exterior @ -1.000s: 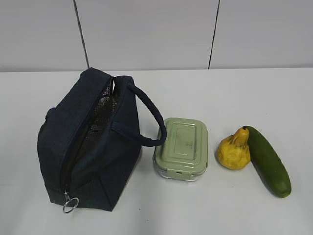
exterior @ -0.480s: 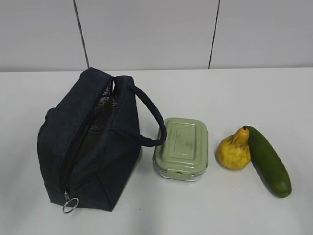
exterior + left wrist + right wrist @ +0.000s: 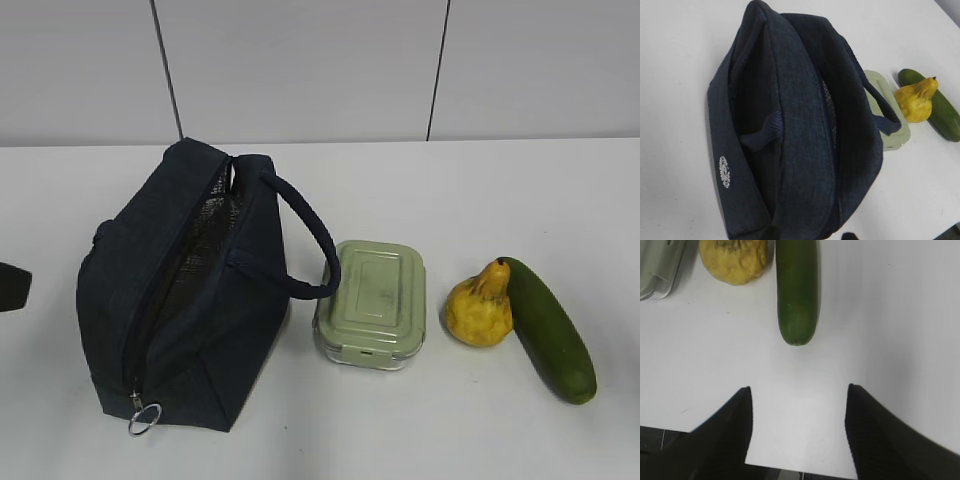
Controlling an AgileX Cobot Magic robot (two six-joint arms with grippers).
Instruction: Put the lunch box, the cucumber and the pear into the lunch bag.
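The navy lunch bag [image 3: 185, 300] lies on the left of the white table, its zipper parted over the silver lining and its ring pull [image 3: 144, 418] at the near end. To its right sit the sage-lidded lunch box [image 3: 372, 300], the yellow pear [image 3: 478, 308] and the dark green cucumber [image 3: 548, 328], which touches the pear. My left gripper [image 3: 12, 287] shows as a dark tip at the left edge, apart from the bag; its wrist view looks down on the lunch bag [image 3: 790, 140]. My right gripper [image 3: 798, 395] stands open and empty, short of the cucumber [image 3: 797, 290].
A grey panelled wall [image 3: 300, 70] closes off the back of the table. In the right wrist view the table's front edge [image 3: 790, 471] runs just under the right gripper's fingers. Bare white tabletop [image 3: 500, 200] lies behind and in front of the objects.
A dark part of my left gripper has come into the exterior view at the left edge. The bag, lunch box, pear and cucumber have not moved.
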